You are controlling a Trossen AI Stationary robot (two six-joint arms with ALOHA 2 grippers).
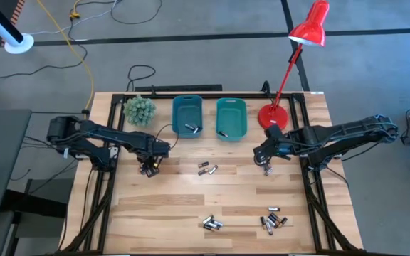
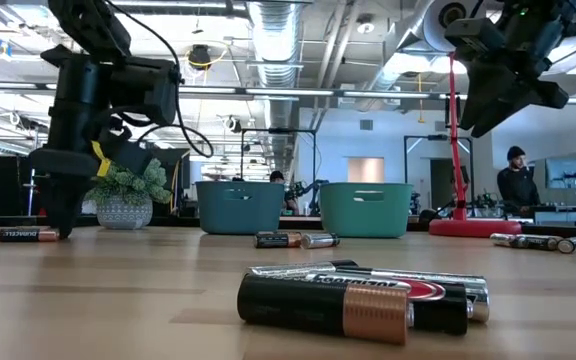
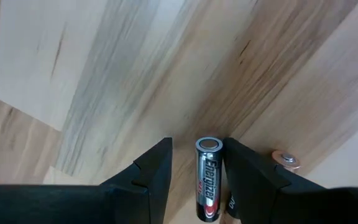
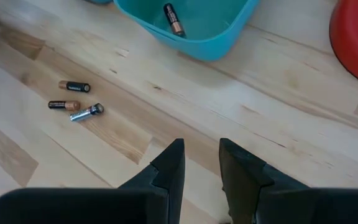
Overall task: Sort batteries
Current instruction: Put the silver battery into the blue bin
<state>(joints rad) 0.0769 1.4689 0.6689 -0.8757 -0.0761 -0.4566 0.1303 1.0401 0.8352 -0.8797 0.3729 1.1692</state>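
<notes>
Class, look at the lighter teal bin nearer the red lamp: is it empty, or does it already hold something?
Not empty. The lighter teal plastic bin holds one small dark cylindrical battery with a copper end, lying on its floor in the right wrist view.

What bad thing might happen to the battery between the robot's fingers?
The left gripper straddles a silver battery with its jaws not closed on it, so it might roll or slip away as they shut. Another battery lies just beside one finger and might get knocked. The right gripper hangs empty, too far off to help.
</notes>
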